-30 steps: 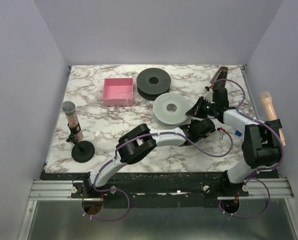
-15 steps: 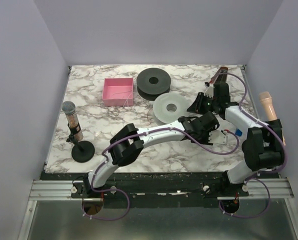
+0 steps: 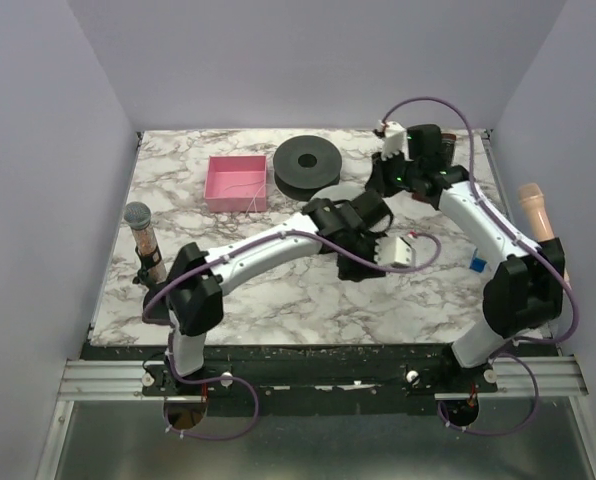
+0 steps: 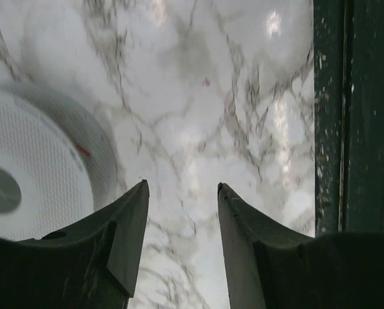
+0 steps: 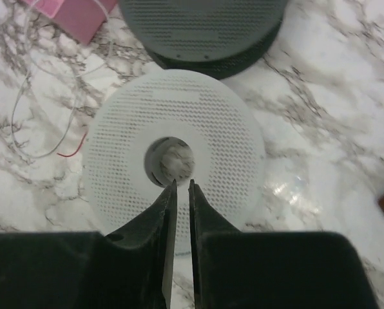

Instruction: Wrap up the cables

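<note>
- Hovering over the white spool (image 5: 179, 116), the right gripper (image 5: 182, 182) holds its fingertips well above the spool. The jaws are drawn to a thin slit, and nothing shows between them.
- The cables (image 5: 73, 151) lie loose on the marble table (image 5: 321, 129), just beside the white spool on the side facing the pink box (image 5: 73, 13). It's one thin, pale, curling loop, ending in a short red stretch close to the spool's rim.
- The left gripper (image 4: 182, 187) hangs over bare marble next to the white spool, jaws spread wide and gripping nothing. The spool's rim sits just off one finger.
- In the left wrist view a small red streak shows on the white spool's side wall. Whether it is the wire's end cannot be told.
- The dark spool (image 3: 308, 160) lies just behind the white spool. Whether the two rims touch cannot be told.
- From overhead, the left arm crosses above the white spool and covers most of it, so only a sliver of rim shows.
- A microphone on a black stand (image 3: 143, 240) stands well apart from the white spool, out beyond the pink box.
- A second, pinkish microphone (image 3: 534, 208) stands well apart on the spool's opposite side, at the table's edge.
</note>
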Robot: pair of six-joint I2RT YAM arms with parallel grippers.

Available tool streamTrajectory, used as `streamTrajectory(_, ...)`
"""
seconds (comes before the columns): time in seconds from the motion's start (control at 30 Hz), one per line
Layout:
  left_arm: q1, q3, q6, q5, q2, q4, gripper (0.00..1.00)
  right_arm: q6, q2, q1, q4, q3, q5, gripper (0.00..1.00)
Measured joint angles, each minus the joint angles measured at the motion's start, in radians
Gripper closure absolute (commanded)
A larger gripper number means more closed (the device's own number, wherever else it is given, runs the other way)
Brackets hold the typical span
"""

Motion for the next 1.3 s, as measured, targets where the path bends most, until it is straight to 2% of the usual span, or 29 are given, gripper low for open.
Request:
streamTrajectory(0.13, 0.143, -0.121, 0.001, 0.054, -0.129, -0.067, 0.45, -0.119, 0.097, 0.135, -0.064, 0.103, 0.046, 0.95)
streamTrajectory(0.23, 0.238, -0.203, 0.008, 0.083, -0.213, -0.109, 0.45, -0.171, 0.182, 0.187, -0.11, 0.145, 0.054, 0.99)
streamTrajectory(0.43, 0.372, -0.348, 0.006, 0.124, -0.336, -0.121, 0.44, -0.253, 0.287, 0.233, -0.201, 0.166, 0.124, 0.99)
streamTrajectory(0.63, 0.542, -0.431, -0.035, 0.121, -0.352, -0.049, 0.44, -0.278, 0.345, 0.277, -0.242, 0.21, 0.215, 0.99)
streamTrajectory(0.93, 0.605, -0.45, -0.074, 0.119, -0.352, 0.023, 0.44, -0.172, 0.402, 0.289, -0.235, 0.201, 0.398, 0.99)
streamTrajectory(1.13, 0.626, -0.451, -0.085, 0.118, -0.352, 0.044, 0.44, -0.019, 0.414, 0.283, -0.235, 0.194, 0.521, 0.99)
streamTrajectory(1.3, 0.626, -0.451, -0.086, 0.118, -0.352, 0.054, 0.44, 0.129, 0.368, 0.222, -0.208, 0.119, 0.529, 0.99)
